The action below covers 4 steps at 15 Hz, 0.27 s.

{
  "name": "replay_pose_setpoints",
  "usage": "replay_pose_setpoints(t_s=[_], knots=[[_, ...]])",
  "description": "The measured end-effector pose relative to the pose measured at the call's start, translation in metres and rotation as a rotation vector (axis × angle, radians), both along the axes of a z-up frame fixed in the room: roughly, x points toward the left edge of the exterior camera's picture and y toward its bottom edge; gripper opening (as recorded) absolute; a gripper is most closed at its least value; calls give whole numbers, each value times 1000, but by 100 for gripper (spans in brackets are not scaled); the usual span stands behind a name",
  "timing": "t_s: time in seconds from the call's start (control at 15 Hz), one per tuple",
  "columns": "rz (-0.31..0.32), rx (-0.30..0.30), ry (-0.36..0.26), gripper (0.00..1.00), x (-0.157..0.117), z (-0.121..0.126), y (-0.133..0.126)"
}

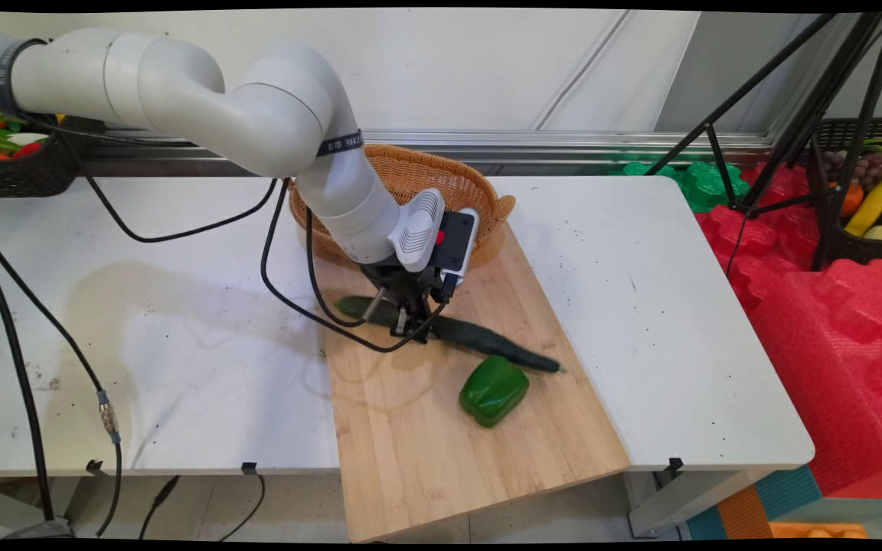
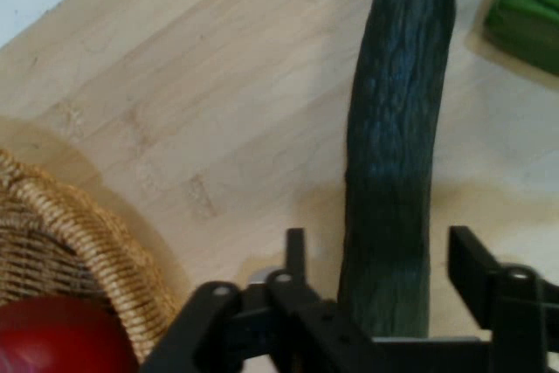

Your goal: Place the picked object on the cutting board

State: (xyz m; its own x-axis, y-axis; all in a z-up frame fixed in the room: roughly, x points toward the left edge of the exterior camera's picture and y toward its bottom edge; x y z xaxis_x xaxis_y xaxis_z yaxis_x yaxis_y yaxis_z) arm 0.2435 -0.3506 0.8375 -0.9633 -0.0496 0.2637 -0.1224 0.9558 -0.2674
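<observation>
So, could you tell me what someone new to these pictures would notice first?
Probably the gripper, lowered over the long dark cucumber on the wooden cutting board, one finger on either side of it with gaps showing in the hand view. Next, the green bell pepper just in front of the cucumber's right end. Behind them, a wicker basket sits at the board's far end, something red inside.

Bare board (image 1: 426,451) lies open near the front; basket (image 1: 410,172) blocks behind, pepper (image 1: 494,389) beside cucumber's (image 1: 479,340) right end.
</observation>
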Motion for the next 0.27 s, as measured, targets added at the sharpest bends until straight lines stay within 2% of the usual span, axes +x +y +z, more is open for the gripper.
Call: replay_pose_setpoints(t_s=[0.27], knots=[[7, 10, 0, 100, 3, 0, 3]])
